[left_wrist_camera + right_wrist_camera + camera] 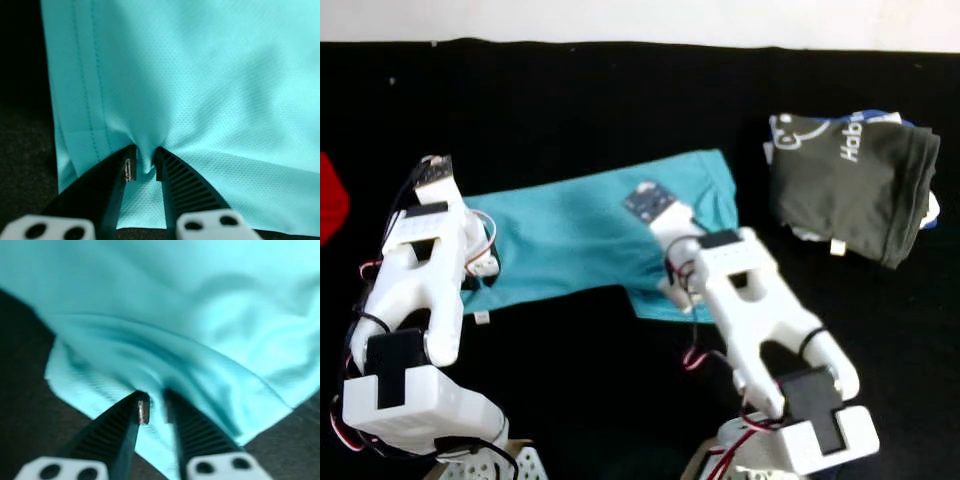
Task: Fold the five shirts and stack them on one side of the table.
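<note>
Teal shirt [570, 235] | my left end effector [145, 169] and right end effector [154, 412] both clamped on thin pinches | risk: one pinch slips, fold skews

A teal shirt [570, 235] lay spread out long across the middle of the black table [570, 100], and its near edge was bunched into little folds at two spots, one by each end. Off to its right sat a dark grey shirt [850, 190], folded up with white print on top, resting on other folded cloth that peeked out blue and white. A bit of a red shirt [328, 200] showed at the table's left edge.
</note>
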Controlling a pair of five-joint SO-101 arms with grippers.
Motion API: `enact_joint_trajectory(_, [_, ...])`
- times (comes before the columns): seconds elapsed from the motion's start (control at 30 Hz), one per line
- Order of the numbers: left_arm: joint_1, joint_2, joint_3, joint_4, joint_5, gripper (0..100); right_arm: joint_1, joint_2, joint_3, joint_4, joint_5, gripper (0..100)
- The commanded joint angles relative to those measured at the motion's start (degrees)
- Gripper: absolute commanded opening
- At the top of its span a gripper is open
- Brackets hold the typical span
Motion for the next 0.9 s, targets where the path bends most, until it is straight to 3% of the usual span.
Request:
enact_joint_trajectory(0.0, [-1.2, -0.1, -0.1, -1.5, 0.4, 7, 2.7, 0.0, -3.8, -0.7, 0.7, 0.7])
enact_joint_trajectory(0.13, [-1.2, -0.1, -0.1, -1.5, 0.4, 7, 3.8, -3.3, -3.7, -0.6, 0.6, 0.6])
enact_joint_trajectory(0.4, [-1.2, -0.1, -0.1, -1.5, 0.4, 7, 2.2, -17.4, -3.7, 9.5, 0.7, 0.6])
enact_joint_trajectory(0.87, [-1.2, 0.0, -0.1, -1.5, 0.4, 7, 1.9, -18.4, -3.6, 15.1, 0.9, 0.6])
